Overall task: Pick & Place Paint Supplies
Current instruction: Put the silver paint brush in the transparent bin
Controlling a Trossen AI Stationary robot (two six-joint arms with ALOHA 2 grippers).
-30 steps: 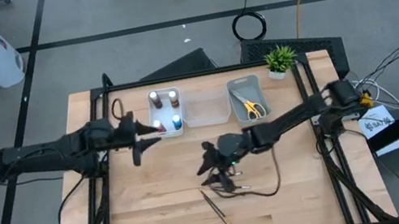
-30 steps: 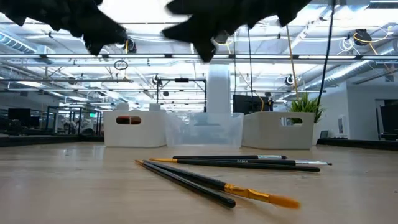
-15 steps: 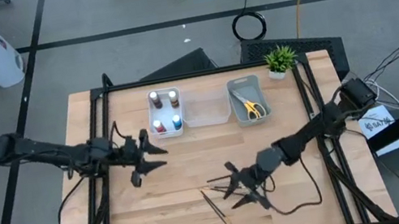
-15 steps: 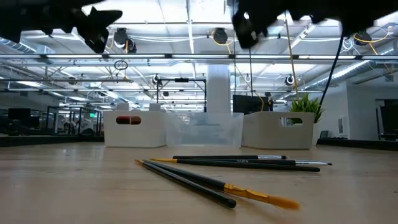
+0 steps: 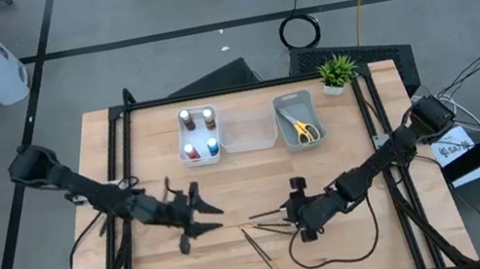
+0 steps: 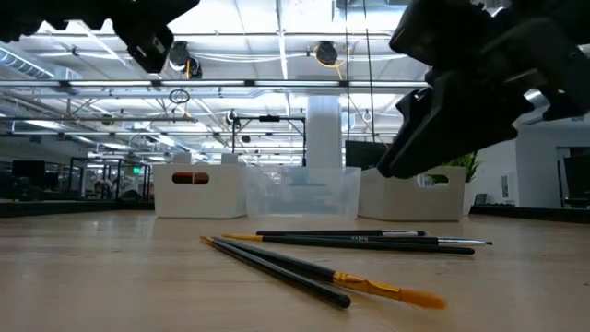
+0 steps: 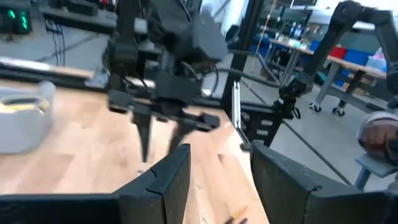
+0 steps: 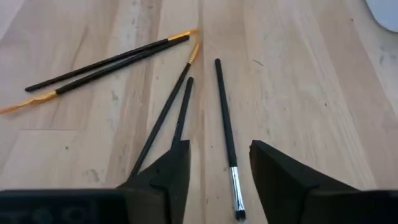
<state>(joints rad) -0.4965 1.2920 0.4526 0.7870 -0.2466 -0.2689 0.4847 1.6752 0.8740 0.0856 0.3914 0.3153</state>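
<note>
Several brushes (image 8: 225,118) partly hidden behind right gripper (image 8: 214,165) fingers (image 8: 163,174)

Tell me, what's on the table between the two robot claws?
In the high view, the brushes lie on the wood between the left claw and the right claw. Both claws are open.

The light is bright and even, coming from ceiling lamps (image 6: 324,53). Shadows on the counter (image 5: 358,242) are soft. The left wrist view is blurred.
</note>
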